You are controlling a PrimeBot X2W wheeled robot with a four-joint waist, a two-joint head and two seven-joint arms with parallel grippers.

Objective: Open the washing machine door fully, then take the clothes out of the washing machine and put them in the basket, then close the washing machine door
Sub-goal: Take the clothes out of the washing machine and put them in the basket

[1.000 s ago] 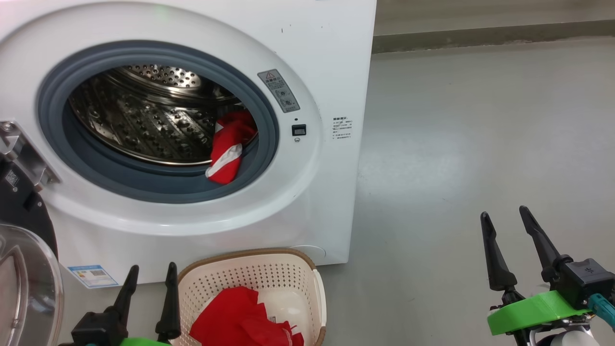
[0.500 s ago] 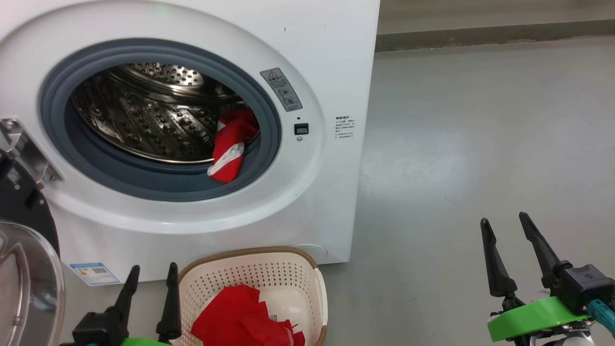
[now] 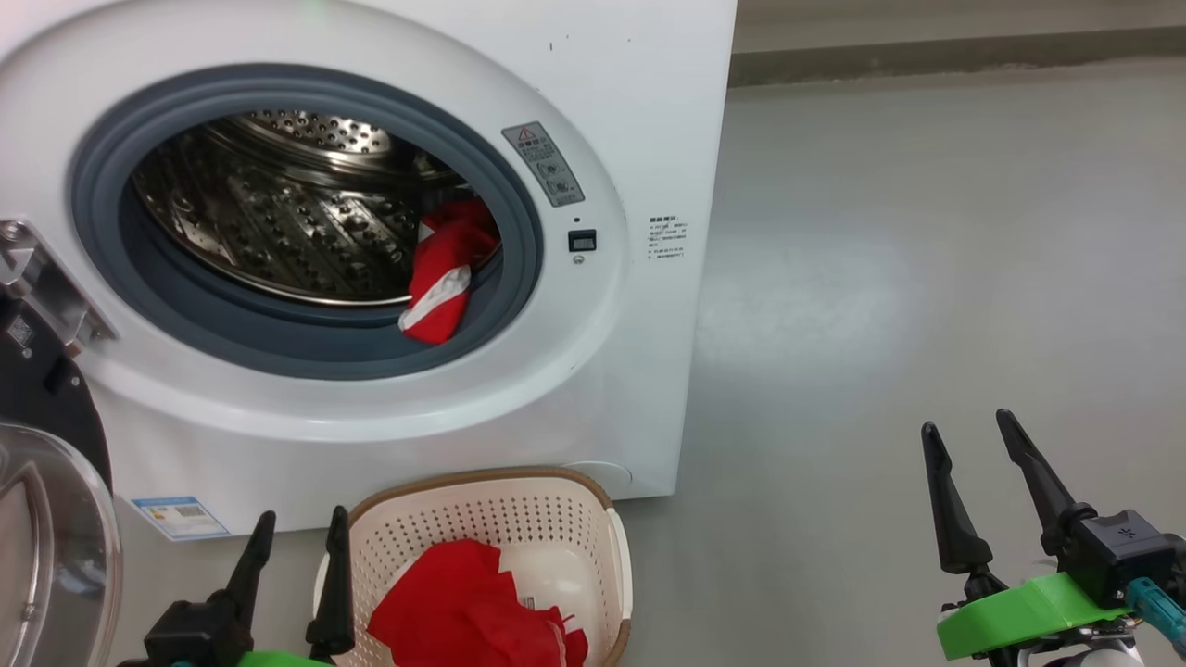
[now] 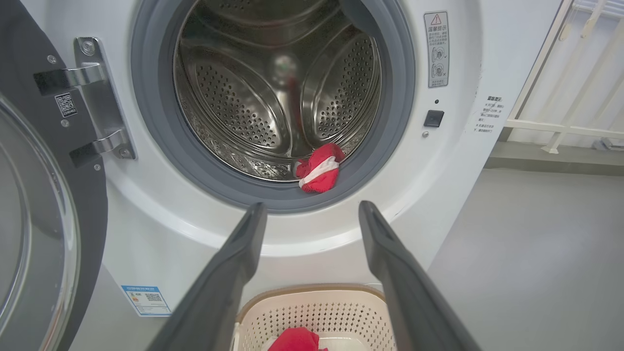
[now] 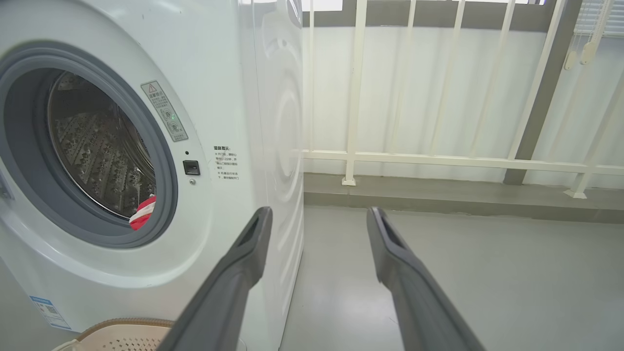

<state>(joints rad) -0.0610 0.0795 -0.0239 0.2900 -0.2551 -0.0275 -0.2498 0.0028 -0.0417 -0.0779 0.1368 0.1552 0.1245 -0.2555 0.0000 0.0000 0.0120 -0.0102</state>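
I read this as the unloading step. The washing machine (image 3: pixel 630 111) has its washing machine door (image 3: pixel 51 547) swung wide off the machine's left side, and the basket (image 3: pixel 519 519) sits on the floor at the machine's foot. Some of the clothes (image 3: pixel 454 602) already lie in the basket. One red piece (image 3: pixel 443 278) hangs over the lower right of the machine's grey ring (half in the drum). The left fingers (image 3: pixel 335 565) and right fingers (image 3: pixel 947 509) are spread and empty, short of the machine. Next I'd send one arm into the mouth to pinch that piece. Against a second ago the whole view has drifted slightly, which I put down to the camera; nothing has shifted against the machine.
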